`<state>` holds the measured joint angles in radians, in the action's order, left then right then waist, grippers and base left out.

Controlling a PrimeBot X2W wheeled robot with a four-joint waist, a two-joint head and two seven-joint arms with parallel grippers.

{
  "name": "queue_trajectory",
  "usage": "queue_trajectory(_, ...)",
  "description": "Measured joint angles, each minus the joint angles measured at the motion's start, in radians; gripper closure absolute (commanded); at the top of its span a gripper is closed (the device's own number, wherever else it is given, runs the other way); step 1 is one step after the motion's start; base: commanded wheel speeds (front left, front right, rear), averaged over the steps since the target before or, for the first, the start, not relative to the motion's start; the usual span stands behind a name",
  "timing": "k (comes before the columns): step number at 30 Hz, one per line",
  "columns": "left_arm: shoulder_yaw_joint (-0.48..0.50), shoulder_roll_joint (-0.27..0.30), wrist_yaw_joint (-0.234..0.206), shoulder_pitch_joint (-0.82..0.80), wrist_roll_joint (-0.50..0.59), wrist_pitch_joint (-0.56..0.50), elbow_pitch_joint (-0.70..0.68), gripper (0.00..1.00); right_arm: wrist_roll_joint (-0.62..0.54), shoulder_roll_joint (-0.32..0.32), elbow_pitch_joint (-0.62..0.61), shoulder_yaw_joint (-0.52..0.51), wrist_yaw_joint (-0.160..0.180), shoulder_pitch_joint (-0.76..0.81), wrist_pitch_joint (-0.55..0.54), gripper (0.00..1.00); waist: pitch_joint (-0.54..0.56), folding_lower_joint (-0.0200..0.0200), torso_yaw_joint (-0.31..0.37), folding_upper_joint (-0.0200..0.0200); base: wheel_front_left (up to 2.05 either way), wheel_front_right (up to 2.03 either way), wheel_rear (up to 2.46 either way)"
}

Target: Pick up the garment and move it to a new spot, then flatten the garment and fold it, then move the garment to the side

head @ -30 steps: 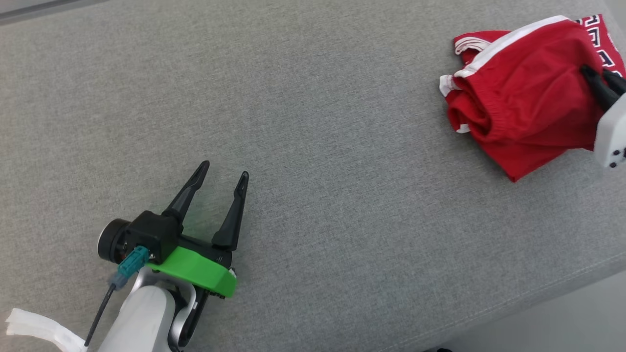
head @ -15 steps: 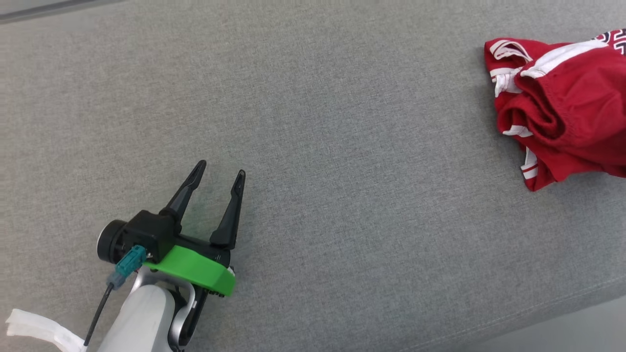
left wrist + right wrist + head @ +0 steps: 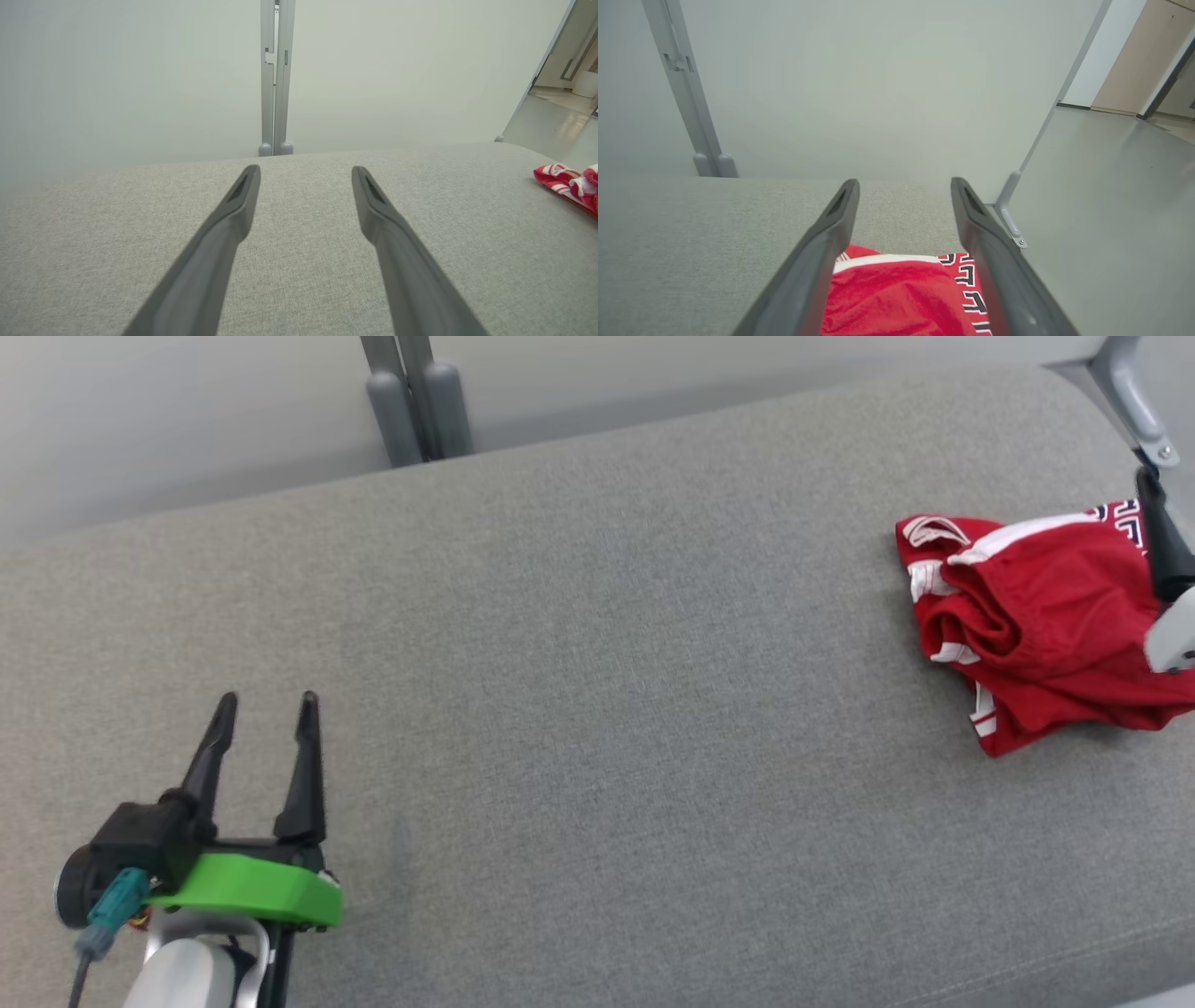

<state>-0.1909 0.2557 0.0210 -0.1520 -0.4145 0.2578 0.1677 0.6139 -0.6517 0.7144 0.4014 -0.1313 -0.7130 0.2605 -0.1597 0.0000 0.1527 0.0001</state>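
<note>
At our left, the left hand (image 3: 268, 700) hovers over the grey surface (image 3: 607, 709), fingers spread and holding nothing. Well off to its right lies the red garment (image 3: 1036, 616) (white trim, crumpled in a heap), near the surface's end. Our right hand (image 3: 904, 183) hangs over the garment's right side, fingers spread wide, the cloth below them and not pinched.

Wide bare surface (image 3: 607, 709) left of garment (image 3: 1046, 625)
</note>
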Motion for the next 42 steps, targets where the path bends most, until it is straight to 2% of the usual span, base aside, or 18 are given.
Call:
queue_trajectory(7,0.085,0.011,-0.044,0.084,-0.035,0.001,-0.067,0.0,-0.094,0.134,-0.328,-0.214,0.0,0.258,0.001,0.0,0.083,0.0,-0.027,0.0,0.0,0.0,0.0)
queue_trajectory(12,0.097,0.008,-0.066,0.135,-0.035,0.002,-0.075,0.0,-0.143,0.255,-0.448,-0.3,0.0,0.431,0.001,0.0,0.125,0.0,-0.052,0.0,0.0,0.0,0.0)
queue_trajectory(18,0.121,-0.038,-0.036,0.188,-0.037,0.003,-0.055,0.0,-0.174,0.342,-0.531,-0.327,0.0,0.581,0.001,0.0,0.156,0.0,-0.087,0.0,0.0,0.0,0.0)
queue_trajectory(21,0.128,-0.053,-0.021,0.204,0.003,0.003,-0.023,0.0,-0.19,0.377,-0.551,-0.341,0.0,0.625,0.001,0.0,0.167,0.0,-0.098,0.0,0.0,0.0,0.0)
queue_trajectory(27,0.158,-0.086,-0.002,0.204,0.063,0.004,0.002,0.0,-0.215,0.402,-0.56,-0.348,0.0,0.648,0.001,0.0,0.174,0.0,-0.1,0.0,0.0,0.0,0.0)
queue_trajectory(42,0.222,-0.14,0.053,0.202,0.151,0.004,0.001,0.0,-0.229,0.405,-0.535,-0.335,0.0,0.641,0.001,0.0,0.174,0.0,-0.098,0.0,0.0,0.0,0.0)
